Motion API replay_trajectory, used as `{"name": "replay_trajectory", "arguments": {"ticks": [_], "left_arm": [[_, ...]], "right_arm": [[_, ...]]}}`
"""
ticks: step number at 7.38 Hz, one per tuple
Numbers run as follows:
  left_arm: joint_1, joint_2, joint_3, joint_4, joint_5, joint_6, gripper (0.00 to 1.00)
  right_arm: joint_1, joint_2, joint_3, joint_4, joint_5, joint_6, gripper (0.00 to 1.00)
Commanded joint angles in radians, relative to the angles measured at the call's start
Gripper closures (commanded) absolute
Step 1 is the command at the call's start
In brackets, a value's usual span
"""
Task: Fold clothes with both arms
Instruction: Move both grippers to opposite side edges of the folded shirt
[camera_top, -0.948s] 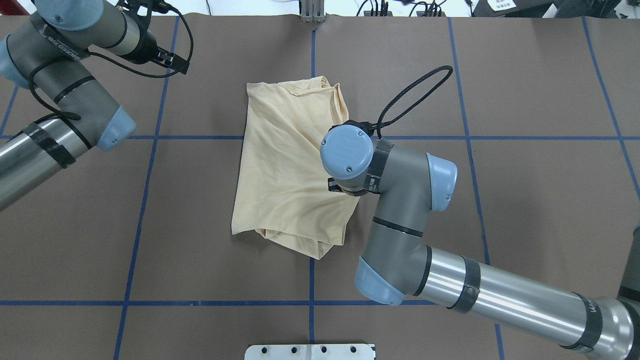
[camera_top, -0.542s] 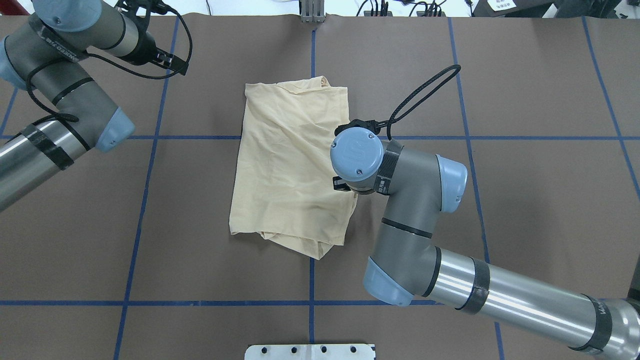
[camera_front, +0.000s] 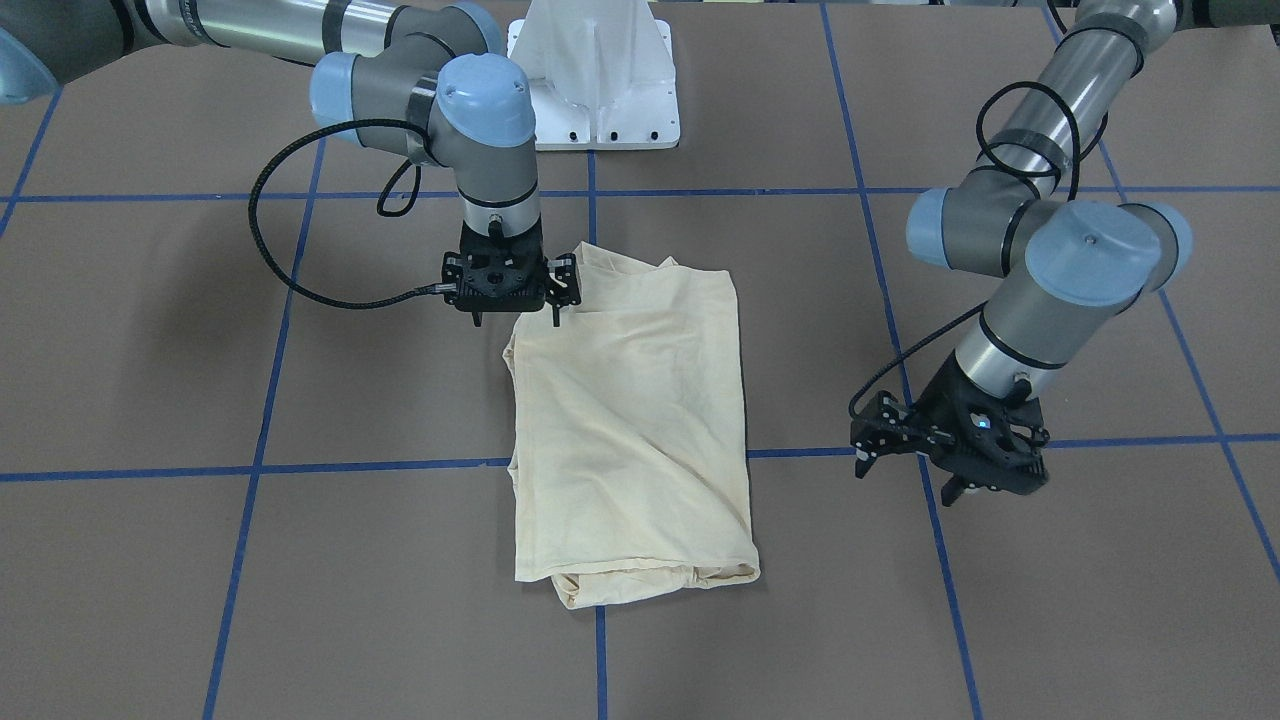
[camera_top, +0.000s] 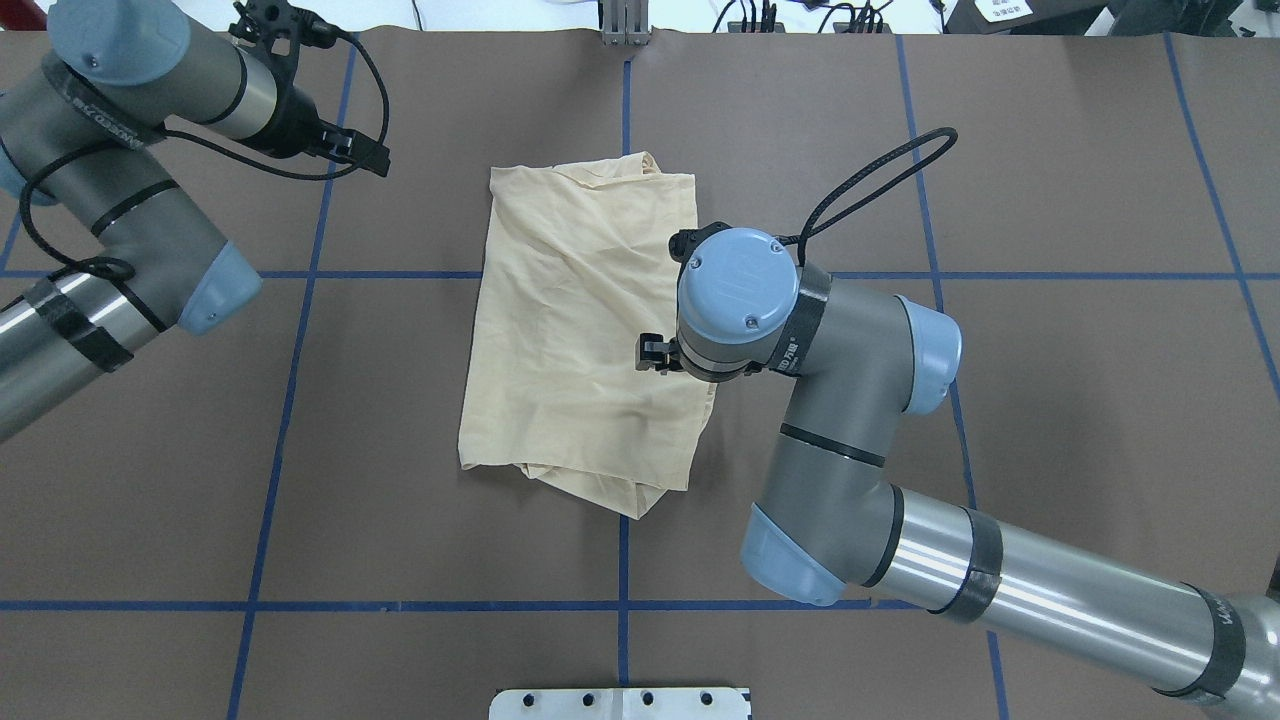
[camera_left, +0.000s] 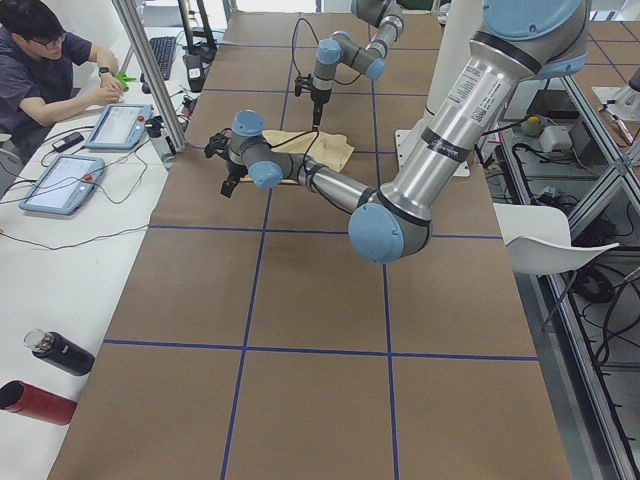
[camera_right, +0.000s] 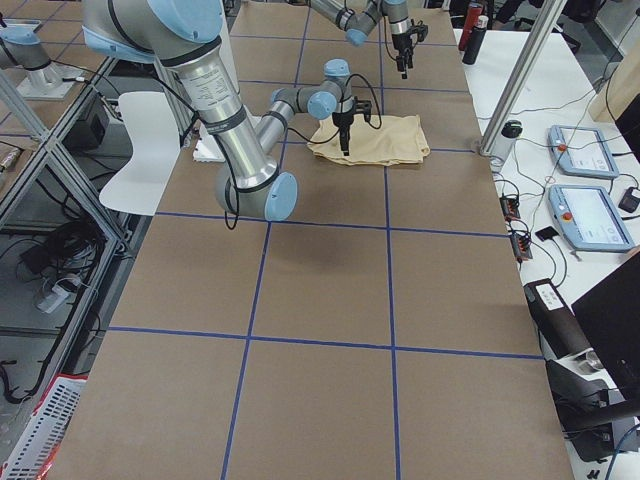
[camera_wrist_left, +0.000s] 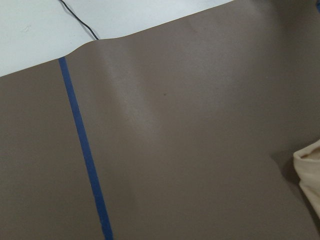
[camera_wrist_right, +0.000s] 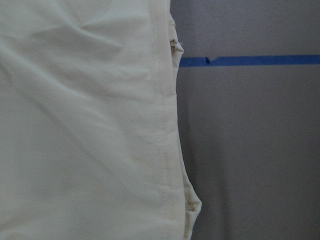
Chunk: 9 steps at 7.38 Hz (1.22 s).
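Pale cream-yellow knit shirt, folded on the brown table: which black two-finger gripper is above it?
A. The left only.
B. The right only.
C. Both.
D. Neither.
B: the right gripper is above the edge of the pale cream-yellow knit shirt on the robot's right, while the left gripper hangs over bare brown table, apart from the cloth.

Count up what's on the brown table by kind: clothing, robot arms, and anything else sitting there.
Shirts: 1, the cream shirt
Robot arms: 2, the left arm and the right arm
Mounts: 1, the white pedestal base
Total: 4
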Motion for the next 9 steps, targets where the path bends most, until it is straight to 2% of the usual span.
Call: {"name": "replay_trajectory", "arguments": {"ticks": [1,2,4,6,7,8,9], "left_arm": [[0.121,0.138,-0.212,-0.001,-0.009,-0.193,0.00],[0.197,0.147,-0.249,-0.001,0.022,-0.311,0.00],[0.353,0.149,-0.266,0.003,0.147,-0.524,0.00],[0.424,0.152,-0.266,0.046,0.188,-0.622,0.00],[0.432,0.146,-0.277,0.093,0.185,-0.625,0.07],[0.434,0.146,-0.282,0.098,0.183,-0.640,0.24],[0.443,0.144,-0.282,0.098,0.182,-0.659,0.34]], "right_arm": [[0.015,-0.090,0.107,0.002,0.018,-0.001,0.00],[0.016,-0.131,0.141,0.002,0.021,-0.009,0.00],[0.021,-0.182,0.161,0.045,0.018,-0.011,0.00],[0.024,-0.204,0.161,0.078,0.020,-0.011,0.00],[0.024,-0.204,0.161,0.078,0.020,-0.011,0.00],[0.022,-0.202,0.160,0.078,0.020,-0.011,0.00],[0.022,-0.202,0.160,0.078,0.018,-0.011,0.00]]}}
